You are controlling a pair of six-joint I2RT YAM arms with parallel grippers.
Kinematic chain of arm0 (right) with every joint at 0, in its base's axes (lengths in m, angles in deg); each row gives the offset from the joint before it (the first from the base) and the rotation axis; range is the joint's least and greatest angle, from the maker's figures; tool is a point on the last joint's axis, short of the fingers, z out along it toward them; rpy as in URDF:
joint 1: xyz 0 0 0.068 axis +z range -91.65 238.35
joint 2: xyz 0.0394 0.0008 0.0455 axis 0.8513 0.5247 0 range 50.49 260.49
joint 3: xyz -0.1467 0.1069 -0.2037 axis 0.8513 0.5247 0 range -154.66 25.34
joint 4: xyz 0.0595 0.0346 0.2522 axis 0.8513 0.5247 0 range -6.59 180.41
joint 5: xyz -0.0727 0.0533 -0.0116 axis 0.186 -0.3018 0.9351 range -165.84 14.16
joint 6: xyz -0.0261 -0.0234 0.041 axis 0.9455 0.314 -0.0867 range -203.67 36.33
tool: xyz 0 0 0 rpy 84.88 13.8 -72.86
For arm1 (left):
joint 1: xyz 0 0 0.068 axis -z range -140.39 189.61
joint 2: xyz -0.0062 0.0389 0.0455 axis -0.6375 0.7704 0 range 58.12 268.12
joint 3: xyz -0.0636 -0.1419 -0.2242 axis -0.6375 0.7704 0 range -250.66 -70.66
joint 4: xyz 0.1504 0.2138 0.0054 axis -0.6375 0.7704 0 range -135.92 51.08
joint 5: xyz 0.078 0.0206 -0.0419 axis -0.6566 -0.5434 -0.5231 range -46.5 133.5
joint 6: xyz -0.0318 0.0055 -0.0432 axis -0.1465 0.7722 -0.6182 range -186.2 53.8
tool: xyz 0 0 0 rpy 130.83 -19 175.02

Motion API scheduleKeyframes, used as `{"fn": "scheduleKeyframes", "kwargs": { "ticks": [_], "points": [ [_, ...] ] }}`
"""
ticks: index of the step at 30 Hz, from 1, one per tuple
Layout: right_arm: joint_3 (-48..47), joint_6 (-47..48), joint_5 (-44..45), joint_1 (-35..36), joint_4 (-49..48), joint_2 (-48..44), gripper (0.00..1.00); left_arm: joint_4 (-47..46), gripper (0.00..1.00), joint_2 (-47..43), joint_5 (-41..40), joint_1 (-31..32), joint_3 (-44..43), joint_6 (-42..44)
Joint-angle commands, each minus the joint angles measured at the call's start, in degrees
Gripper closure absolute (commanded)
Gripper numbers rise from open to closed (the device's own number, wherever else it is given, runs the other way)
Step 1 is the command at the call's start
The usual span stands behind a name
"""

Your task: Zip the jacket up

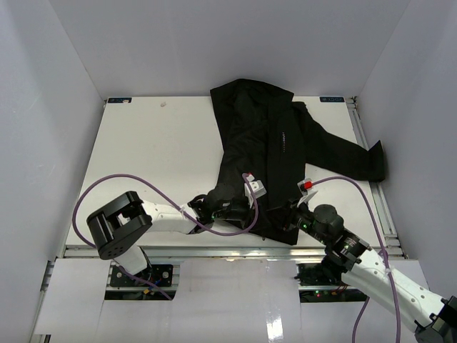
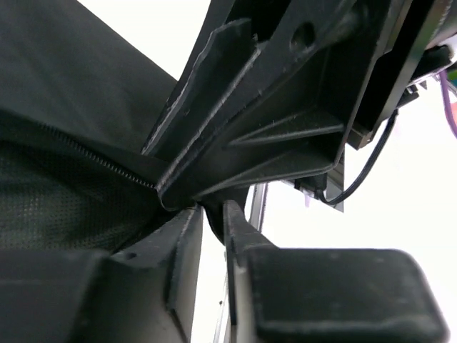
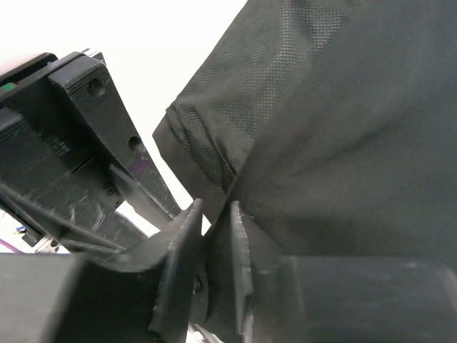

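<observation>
The black jacket [image 1: 271, 150] lies on the table's [image 1: 157, 157] right half. At its near hem the left gripper [image 2: 208, 221] pinches the fabric edge; the right gripper's [image 3: 213, 214] jaws sit barely apart around a fold, and I cannot tell if they grip

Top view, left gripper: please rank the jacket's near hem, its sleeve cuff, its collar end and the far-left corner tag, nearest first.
1. Near hem: right at the left gripper, front edge.
2 and 3. Sleeve cuff, out to the right, and collar end, at the far edge: too close to call.
4. Corner tag: far-left corner, clearly farthest.
</observation>
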Motion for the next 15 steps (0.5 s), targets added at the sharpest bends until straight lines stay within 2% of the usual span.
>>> {"fn": "scheduleKeyframes", "kwargs": {
  "ticks": [1, 3, 6, 15],
  "points": [
    [0.8, -0.5, -1.1, 0.0, -2.8, -2.3, 0.59, -3.7, 0.82, -1.1, 5.0, -0.2, -0.5, 0.2],
    [0.9, -1.0, -0.4, 0.0, -2.1, -4.1, 0.51, -4.4, 0.9, -0.8, 6.4, -0.2, -0.5, 0.0],
    [1.1, -1.4, 2.1, 0.2, -0.5, -7.5, 0.46, -5.4, 1.0, -0.4, 8.6, -0.2, -0.8, -0.5],
    [5.7, -3.2, -2.1, 0.2, 0.3, -16.9, 0.42, -8.2, 1.0, -2.7, 7.6, -0.4, 0.7, -1.9]
  ]
}}
